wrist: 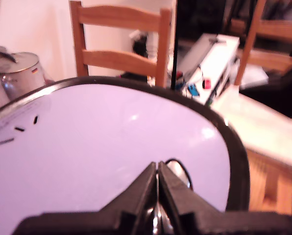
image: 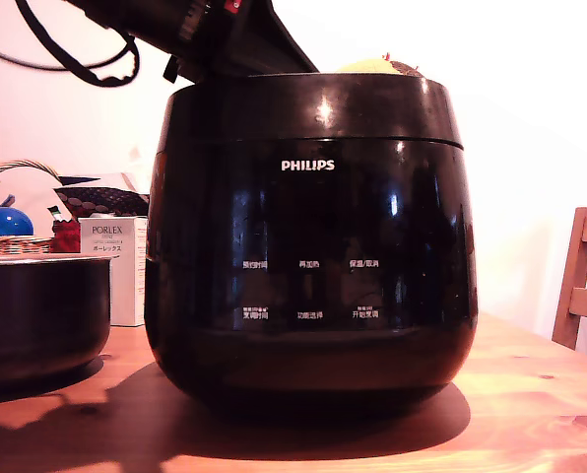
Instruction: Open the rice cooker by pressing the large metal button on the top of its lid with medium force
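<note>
Exterior view: fills the middle of the frame, the rice cooker (image: pixel 308 246), glossy black and rounded, standing on the wooden tabletop (image: pixel 530 394). Carries a white PHILIPS logo (image: pixel 307 166) high on its front and two rows of small white Chinese labels (image: pixel 309 289) lower down. Lid (image: pixel 313 108) sits down on the body, seam line visible around the upper part. Above the lid at the exterior view's left, the dark arm (image: pixel 225 34) with a looping black cable (image: pixel 77 59); jaws hidden behind the lid here. Peeks over the lid's far edge, something yellow (image: pixel 370 66). At the exterior view's left, a smaller matte black pot (image: pixel 39 315) on the tabletop, just beside the cooker. Behind it a white box marked PORLEX (image: pixel 116 266), a blue ball (image: pixel 5 222) in a woven basket (image: pixel 16 243). At the exterior view's right edge, part of a wooden chair (image: pixel 581 286).

Wrist view: looks down over the lid (wrist: pixel 111 156), its glossy top washed pale by glare, dark rim curving around. Gripper (wrist: pixel 157 169) low over the lid, jaws pressed together, tips meeting at a point. Just past the tips, a small dark curved outline on the lid; too blurred to tell whether the tips touch it. Beyond, a wooden chair (wrist: pixel 121 44), metal pots (wrist: pixel 18 73), and a white tabletop with small clutter (wrist: pixel 209 63).
</note>
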Tool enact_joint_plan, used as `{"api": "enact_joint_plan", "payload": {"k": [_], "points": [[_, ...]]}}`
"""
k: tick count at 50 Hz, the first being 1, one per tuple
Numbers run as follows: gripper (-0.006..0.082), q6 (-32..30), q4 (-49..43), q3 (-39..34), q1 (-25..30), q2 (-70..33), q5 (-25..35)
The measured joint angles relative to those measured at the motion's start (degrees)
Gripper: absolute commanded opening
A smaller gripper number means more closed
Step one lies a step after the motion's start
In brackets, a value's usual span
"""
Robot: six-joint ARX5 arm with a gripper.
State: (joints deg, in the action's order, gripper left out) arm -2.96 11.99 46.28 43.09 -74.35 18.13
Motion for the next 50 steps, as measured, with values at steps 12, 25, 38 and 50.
{"api": "enact_joint_plan", "payload": {"k": [12, 25, 38, 50], "points": [[-0.0022, 2.1, 9.3, 0.0, 0.0, 2.3, -8.5], [-0.0022, 2.0, 10.4, 0.0, -1.6, 4.9, -14.6], [-0.0022, 1.3, 9.8, 0.0, -6.2, 7.2, -17.1], [-0.0022, 1.3, 7.1, 0.0, -14.3, 12.1, -18.5]]}}
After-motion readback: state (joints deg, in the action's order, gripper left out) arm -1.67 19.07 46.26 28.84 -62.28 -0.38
